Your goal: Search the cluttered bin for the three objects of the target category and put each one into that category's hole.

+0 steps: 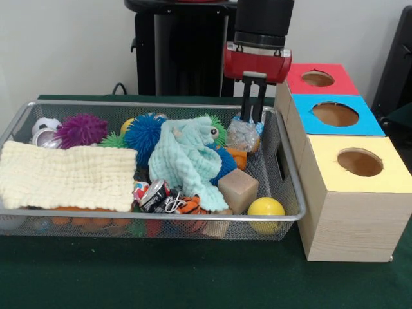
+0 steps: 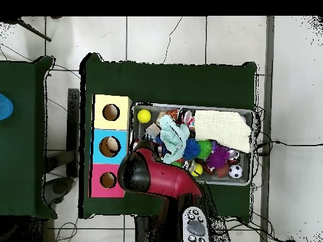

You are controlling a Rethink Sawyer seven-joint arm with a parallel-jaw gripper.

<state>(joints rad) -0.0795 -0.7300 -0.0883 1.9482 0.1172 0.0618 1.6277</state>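
My gripper [image 1: 253,120] hangs over the far right corner of the wire mesh bin [image 1: 193,217]. Its two black fingers stand close together, pinched on the top of a crinkled clear plastic bag [image 1: 243,136] that hangs from them. To the right of the bin stand three boxes with round holes in their tops: red [image 1: 341,84], blue [image 1: 370,125] and yellow [image 1: 393,177]. In the overhead view the red arm [image 2: 164,179] covers the gripper and that corner of the bin.
The bin holds a mint plush cloth [image 1: 187,161], a cream cloth [image 1: 67,175], blue [image 1: 143,134] and purple [image 1: 80,130] spiky balls, a yellow ball [image 1: 266,212], a wooden block [image 1: 237,188], a can [image 1: 154,193] and a soccer ball [image 1: 45,124].
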